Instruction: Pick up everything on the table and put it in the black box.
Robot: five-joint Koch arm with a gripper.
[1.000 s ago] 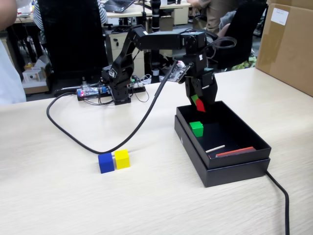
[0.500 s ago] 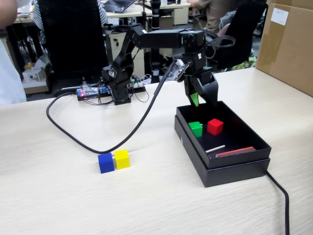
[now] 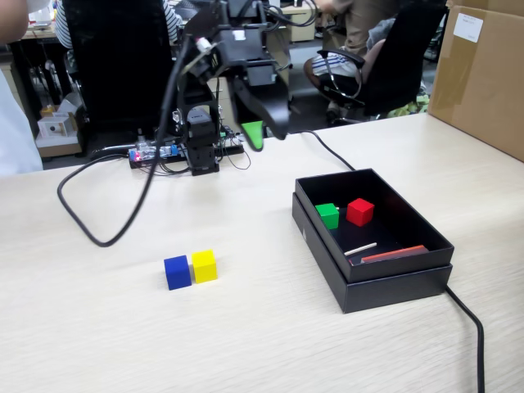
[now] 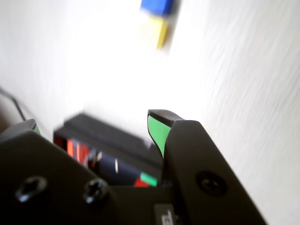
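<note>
1. Fixed view: the arm point(image 3: 214, 57) is raised high at the far side of the table point(image 3: 98, 327), above its base. The gripper point(image 3: 264, 133) hangs in the air left of the black box point(image 3: 385, 282), well clear of it and of every cube. Its jaws are spread apart and carry nothing; a green pad shows on one finger point(image 3: 254, 135).
2. Fixed view: the black box sits on the right half of the table. Inside, near its far-left corner, the green cube point(image 3: 328, 215) and the red cube point(image 3: 359, 211) rest side by side, just beside each other.
3. Fixed view: a thin white stick point(image 3: 360, 248) and a flat red strip point(image 3: 393, 255) also lie in the box, toward its near end.
4. Fixed view: the blue cube point(image 3: 177, 272) and the yellow cube point(image 3: 204, 266) stand on the table left of the box, touching, blue on the left.
5. Fixed view: a thick black cable point(image 3: 98, 221) loops across the table from the arm. A brown carton point(image 3: 483, 74) stands at the far right.
6. Wrist view: blurred. The gripper point(image 4: 93, 129) fills the bottom, jaws parted, green pads showing, nothing between them. The black box point(image 4: 108, 140) lies below the fingers with red and green patches inside. The blue cube point(image 4: 157, 5) and yellow cube point(image 4: 157, 29) appear at the top edge, adjoining.
</note>
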